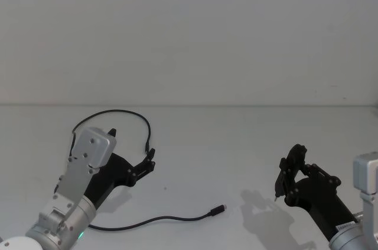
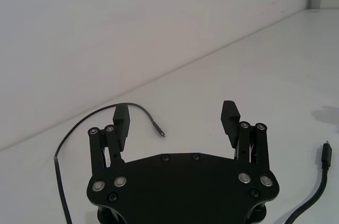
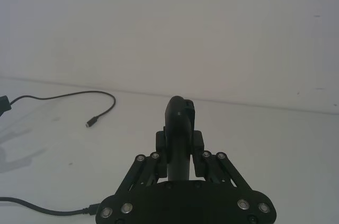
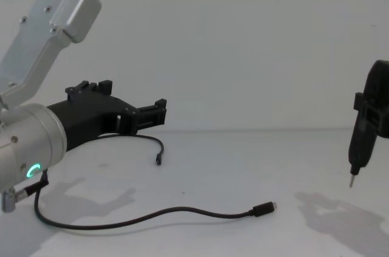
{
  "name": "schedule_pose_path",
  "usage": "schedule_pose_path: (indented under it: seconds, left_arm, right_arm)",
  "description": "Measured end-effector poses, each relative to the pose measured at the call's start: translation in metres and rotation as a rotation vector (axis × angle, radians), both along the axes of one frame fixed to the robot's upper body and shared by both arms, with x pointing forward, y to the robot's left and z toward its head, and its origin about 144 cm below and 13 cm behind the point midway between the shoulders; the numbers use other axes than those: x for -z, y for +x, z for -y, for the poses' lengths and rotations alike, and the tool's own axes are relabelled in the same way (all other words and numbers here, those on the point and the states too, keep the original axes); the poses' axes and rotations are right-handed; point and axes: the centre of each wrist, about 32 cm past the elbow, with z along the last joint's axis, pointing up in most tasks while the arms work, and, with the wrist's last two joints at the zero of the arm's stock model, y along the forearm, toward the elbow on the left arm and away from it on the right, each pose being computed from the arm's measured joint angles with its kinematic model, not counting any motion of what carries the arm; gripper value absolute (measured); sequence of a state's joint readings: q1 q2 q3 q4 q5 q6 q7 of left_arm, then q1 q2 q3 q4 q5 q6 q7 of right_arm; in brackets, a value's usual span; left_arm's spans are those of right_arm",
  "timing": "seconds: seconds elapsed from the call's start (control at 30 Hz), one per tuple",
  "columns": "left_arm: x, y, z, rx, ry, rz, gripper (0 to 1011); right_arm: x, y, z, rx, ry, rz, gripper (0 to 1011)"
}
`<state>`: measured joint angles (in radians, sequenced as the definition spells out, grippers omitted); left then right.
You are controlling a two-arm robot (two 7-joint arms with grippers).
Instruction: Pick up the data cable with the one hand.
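Hovering over white table [image 1: 207,161]: left gripper [image 2: 175,110] fingers spread, right gripper [image 3: 180,140] grasping pen tool [image 4: 358,143].

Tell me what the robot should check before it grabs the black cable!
1. Left gripper open: ok, its fingers are spread wide.
2. Left gripper empty: ok, nothing sits between the fingers.
3. Data cable free to lift: ok, it lies loose on the table with nothing on top of it.
4. Left gripper down at the cable: not ok, in the chest view it hangs above the table and the cable lies below it.
5. Right gripper out of the way: ok, it is off to the right, shut on the pen-shaped tool, apart from the cable.
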<state>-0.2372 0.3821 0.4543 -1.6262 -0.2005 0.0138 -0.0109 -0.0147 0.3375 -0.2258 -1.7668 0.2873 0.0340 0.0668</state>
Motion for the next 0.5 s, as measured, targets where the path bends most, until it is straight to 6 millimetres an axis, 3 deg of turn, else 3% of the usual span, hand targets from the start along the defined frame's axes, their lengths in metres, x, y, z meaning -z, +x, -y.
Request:
schedule_pose_path:
  seconds: [0.5]
  left_arm:
    - [-0.0031, 0.0021, -0.0074, 0.069, 0.033, -0.018, 1001]
  right_arm:
    - [0.0000, 0.0000, 0.0000, 0.000, 0.000, 0.000, 263]
